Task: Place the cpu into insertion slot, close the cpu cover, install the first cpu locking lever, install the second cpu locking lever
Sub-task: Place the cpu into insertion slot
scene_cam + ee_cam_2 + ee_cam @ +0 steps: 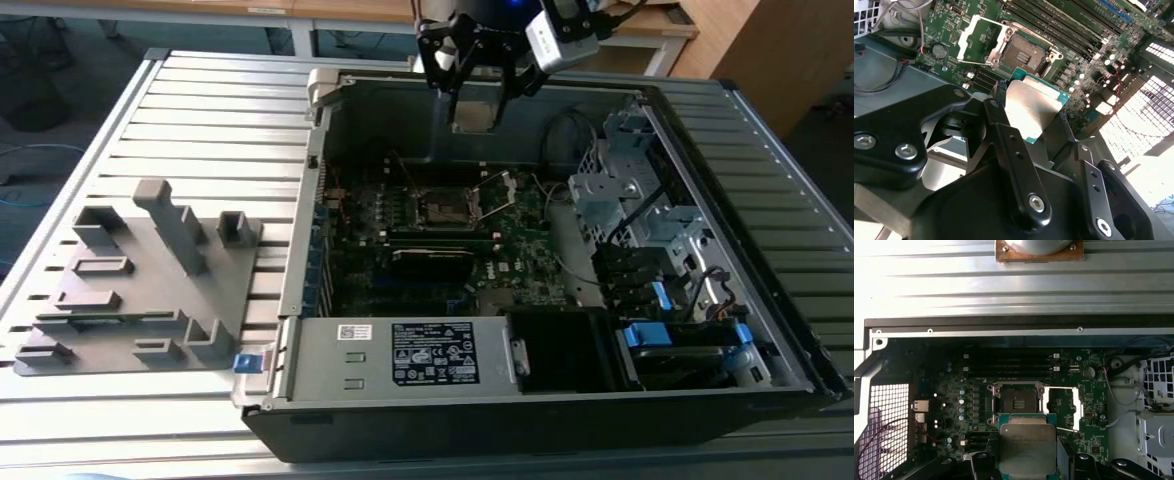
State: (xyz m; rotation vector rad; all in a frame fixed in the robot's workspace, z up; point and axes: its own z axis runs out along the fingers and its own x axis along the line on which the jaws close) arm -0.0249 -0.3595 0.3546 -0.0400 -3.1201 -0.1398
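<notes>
Slatted table (200, 100), cpu (1027, 450) between fingers (999, 130)

The end effector (1030, 114) hides part of the cpu (1036, 102) in the second wrist view.

light: bright | glare: table slats (1004, 285) blown out | shadow: case interior (400, 140)

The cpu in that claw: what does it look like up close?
The cpu is a flat square chip with a dull silver-grey metal top on a green-edged base. The gripper clamps it by two opposite edges and holds it in the air, metal side facing the wrist cameras, not yet in the empty insertion slot.
</notes>
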